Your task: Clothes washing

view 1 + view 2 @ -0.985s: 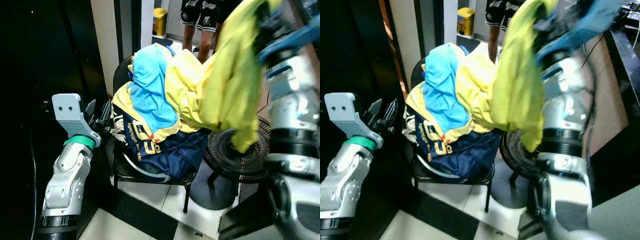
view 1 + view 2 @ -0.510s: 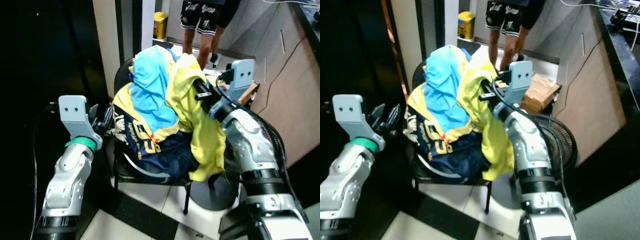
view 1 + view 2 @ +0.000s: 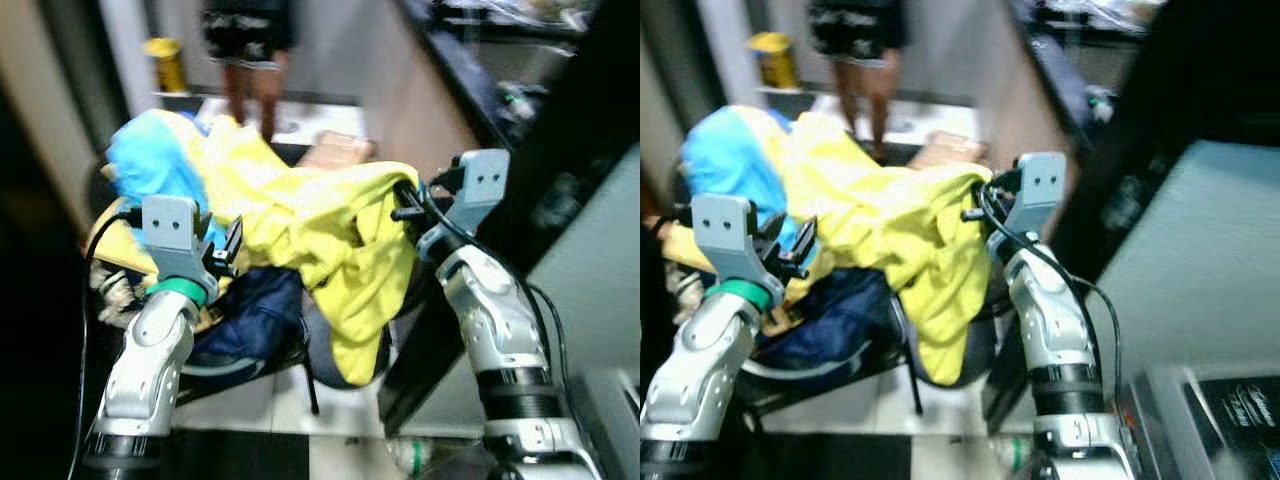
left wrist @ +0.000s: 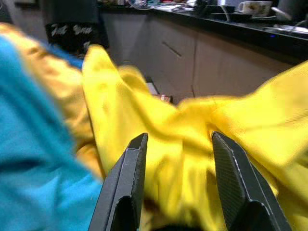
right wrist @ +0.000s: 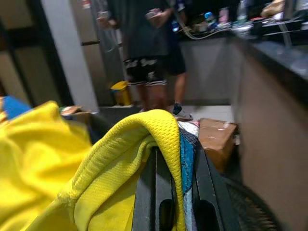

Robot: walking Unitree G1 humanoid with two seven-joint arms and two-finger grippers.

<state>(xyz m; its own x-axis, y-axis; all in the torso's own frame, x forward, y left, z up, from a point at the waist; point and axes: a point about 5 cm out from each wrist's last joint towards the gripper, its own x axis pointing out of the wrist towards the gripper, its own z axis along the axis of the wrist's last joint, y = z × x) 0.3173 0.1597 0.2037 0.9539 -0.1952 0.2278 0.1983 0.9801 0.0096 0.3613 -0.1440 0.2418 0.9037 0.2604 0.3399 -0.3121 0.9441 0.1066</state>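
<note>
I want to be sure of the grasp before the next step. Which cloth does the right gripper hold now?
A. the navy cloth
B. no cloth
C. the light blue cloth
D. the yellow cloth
D. In the right wrist view the right gripper has its fingers shut on a fold of the yellow cloth, which drapes over them and hangs down from it.

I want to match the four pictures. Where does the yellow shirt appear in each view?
Left eye view: the yellow shirt is in the middle, hanging from the right gripper.
Right eye view: middle-left, draped over the clothes pile.
Left wrist view: it lies beyond the left gripper, whose fingers are open.
Right wrist view: a fold lies over the closed fingers.
Shared landmark: the person's black shorts.
</note>
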